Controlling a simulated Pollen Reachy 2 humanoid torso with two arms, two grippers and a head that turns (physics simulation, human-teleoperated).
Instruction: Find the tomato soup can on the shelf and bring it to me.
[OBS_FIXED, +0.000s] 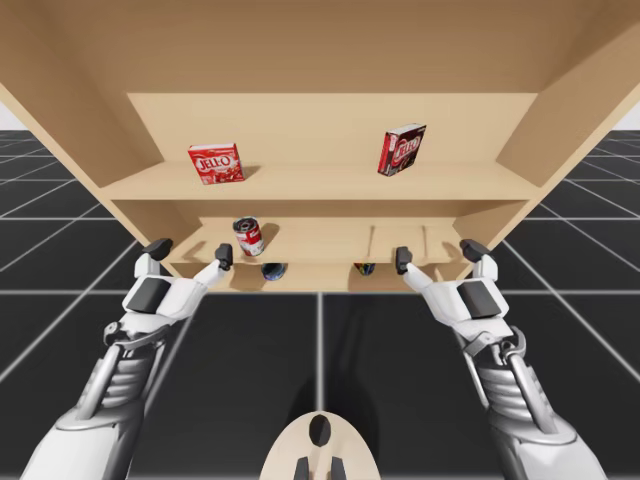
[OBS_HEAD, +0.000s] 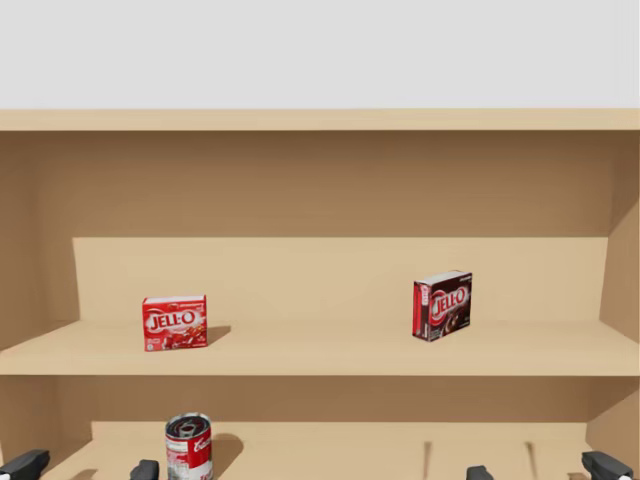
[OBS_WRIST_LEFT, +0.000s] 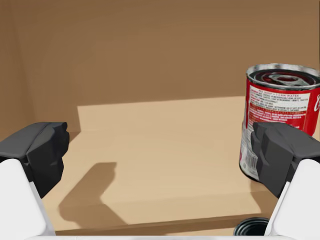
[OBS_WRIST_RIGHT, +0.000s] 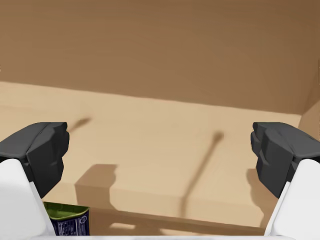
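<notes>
Red-and-white metal: the can (OBS_WRIST_LEFT: 280, 120) stands upright on the lower shelf (OBS_FIXED: 320, 240), long axis vertical, ring-pull lid up. It sits ahead of one finger of my left gripper (OBS_WRIST_LEFT: 160, 150), not between the two. Both jaws gape wide, the right gripper (OBS_WRIST_RIGHT: 160, 150) included, holding nothing. The can is likely stiff, slick and weighty, so pinch it mid-wall.

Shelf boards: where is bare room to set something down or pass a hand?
Upper board: a wide bare stretch between the red box and the dark box. Lower board: bare everywhere right of the red and white can, ahead of my open right gripper. Tight beside the can, near my left gripper.
</notes>
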